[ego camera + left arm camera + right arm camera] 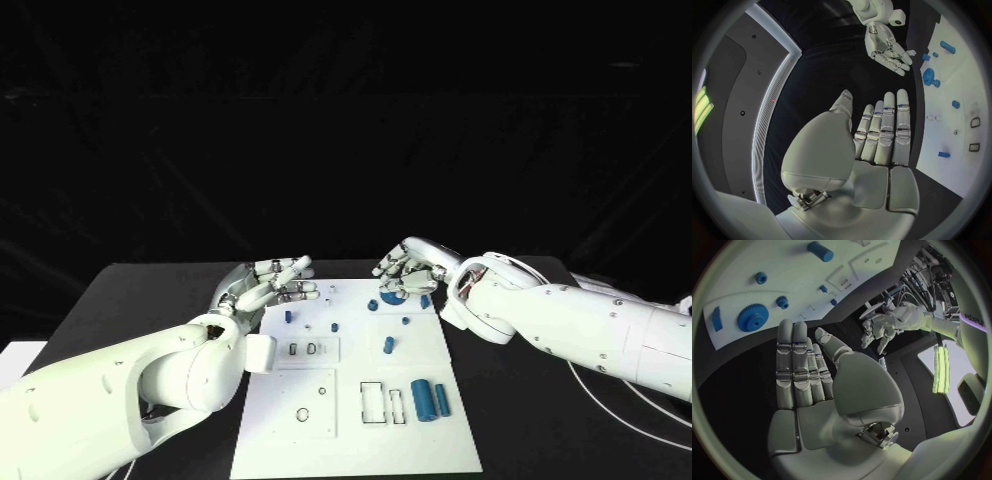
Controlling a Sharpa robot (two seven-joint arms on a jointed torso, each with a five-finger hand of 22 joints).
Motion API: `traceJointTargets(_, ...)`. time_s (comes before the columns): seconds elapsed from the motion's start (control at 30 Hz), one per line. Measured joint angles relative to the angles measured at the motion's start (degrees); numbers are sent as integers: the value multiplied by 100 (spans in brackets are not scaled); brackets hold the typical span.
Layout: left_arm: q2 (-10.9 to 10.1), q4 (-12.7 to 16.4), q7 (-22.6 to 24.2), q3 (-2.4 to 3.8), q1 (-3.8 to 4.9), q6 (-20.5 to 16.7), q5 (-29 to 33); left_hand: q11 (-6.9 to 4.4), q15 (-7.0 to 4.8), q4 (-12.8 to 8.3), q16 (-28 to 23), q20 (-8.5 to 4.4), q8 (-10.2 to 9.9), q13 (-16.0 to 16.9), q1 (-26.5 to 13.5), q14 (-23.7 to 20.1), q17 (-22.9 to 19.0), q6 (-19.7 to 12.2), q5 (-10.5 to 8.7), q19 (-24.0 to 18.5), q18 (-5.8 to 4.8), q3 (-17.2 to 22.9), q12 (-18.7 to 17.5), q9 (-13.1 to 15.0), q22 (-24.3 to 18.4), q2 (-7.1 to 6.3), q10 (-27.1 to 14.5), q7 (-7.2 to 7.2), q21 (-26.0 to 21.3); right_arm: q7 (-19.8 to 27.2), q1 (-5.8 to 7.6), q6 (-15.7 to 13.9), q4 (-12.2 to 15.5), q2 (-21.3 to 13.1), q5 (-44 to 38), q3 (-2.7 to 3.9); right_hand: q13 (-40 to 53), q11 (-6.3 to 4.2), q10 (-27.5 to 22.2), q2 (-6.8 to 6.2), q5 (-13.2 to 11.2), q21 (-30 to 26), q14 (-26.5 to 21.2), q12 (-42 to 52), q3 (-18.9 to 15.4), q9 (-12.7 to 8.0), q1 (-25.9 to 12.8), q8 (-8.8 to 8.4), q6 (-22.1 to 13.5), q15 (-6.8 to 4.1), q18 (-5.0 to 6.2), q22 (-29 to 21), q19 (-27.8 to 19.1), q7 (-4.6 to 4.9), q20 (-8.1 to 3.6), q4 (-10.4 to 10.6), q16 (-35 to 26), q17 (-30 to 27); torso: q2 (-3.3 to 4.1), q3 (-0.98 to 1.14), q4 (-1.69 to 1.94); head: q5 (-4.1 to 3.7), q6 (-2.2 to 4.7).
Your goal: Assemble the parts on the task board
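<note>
Left hand (270,283): empty, fingers stretched out and apart, at the left far corner of the task board (339,445)
Right hand (408,268): empty too, fingers loosely spread, above the far edge of the board, just beside the blue gear (392,296)
Blue cylinder (424,399): lies on the near right part of the board, next to a thinner blue pin (443,397)
Small blue parts: scattered on the far half of the board, among them one peg (388,345)
Table (116,300): black, under the board

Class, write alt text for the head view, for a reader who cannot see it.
Two white robot arms reach over a black table, the left hand and right hand both open and holding nothing above the far end of a white rectangular task board. Small blue plastic parts, including a large blue cylinder, lie scattered on the board.
</note>
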Motion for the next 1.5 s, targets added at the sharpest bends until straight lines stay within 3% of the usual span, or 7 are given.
traceJointTargets(0.07,-28,67,-17,5,2,11,1,0,0,-12,0,-2,0,0,0,0,0,0,0,2,0,-12,0,0,1,0,0,0,0,-139,23,81,-1,17,-337,3,0,-20,20,-16,0,149,14,0,15,0,-16,0,18,-14,-1,89,51,-18,-32,15,245,102,46,-4,22,-19,12)
traceJointTargets(0.1,-44,106,-28,8,2,17,1,0,0,-12,0,-20,0,0,0,0,6,0,0,20,-1,-12,0,0,6,0,0,0,0,-202,31,118,-4,27,-493,4,0,-20,20,-67,0,323,22,0,12,0,-67,0,41,-66,0,200,85,-41,-66,19,948,453,73,-7,35,-30,18)
traceJointTargets(0.17,-61,144,-38,13,3,23,2,0,0,-12,0,-20,0,0,0,0,9,0,0,20,-1,-12,0,0,6,0,0,0,0,-298,40,179,-9,44,-734,5,0,-21,21,-92,0,561,23,0,45,0,-92,0,41,-67,0,355,88,-42,-70,52,1724,874,109,-10,55,-49,23)
traceJointTargets(0.47,-161,349,-86,27,11,56,5,1,0,-12,0,-20,0,1,0,0,10,-1,0,20,-1,-12,0,0,5,0,-1,0,0,-684,80,447,-28,127,-1689,19,-1,-57,-43,-126,-53,1316,23,0,284,-1,-266,0,61,-67,1,856,-79,-62,-50,94,2995,1884,257,-16,130,-104,65)
traceJointTargets(0.7,-183,426,-112,33,17,77,8,1,0,-12,0,-15,-21,1,0,0,17,-1,0,24,-1,-12,-14,-2,5,0,-1,0,0,-871,107,614,-54,198,-2083,24,-1,-40,-105,-165,-75,1667,23,0,383,-2,-349,0,120,-66,1,1083,-198,-80,-22,128,3859,2860,339,-13,146,-123,99)
traceJointTargets(1.17,-200,501,-152,34,21,114,12,1,0,-12,0,0,-28,1,0,-1,21,-1,0,40,-2,-12,-35,-5,5,0,-2,0,0,-1087,115,853,-145,315,-2465,26,-2,-20,-126,-164,-112,1957,23,0,506,0,-348,0,133,-66,1,1285,-295,-93,-1,190,4478,3561,446,-7,168,-136,126)
traceJointTargets(1.5,-210,519,-175,34,22,130,13,2,1,-28,0,1,-28,1,0,-1,29,-1,0,40,-2,-28,-35,-4,4,0,-2,0,-1,-1149,116,932,-157,352,-2586,26,-2,-61,-84,-134,-299,2244,22,0,634,12,-378,0,247,-66,1,1514,-324,-120,11,288,4833,3952,497,-20,191,-159,136)
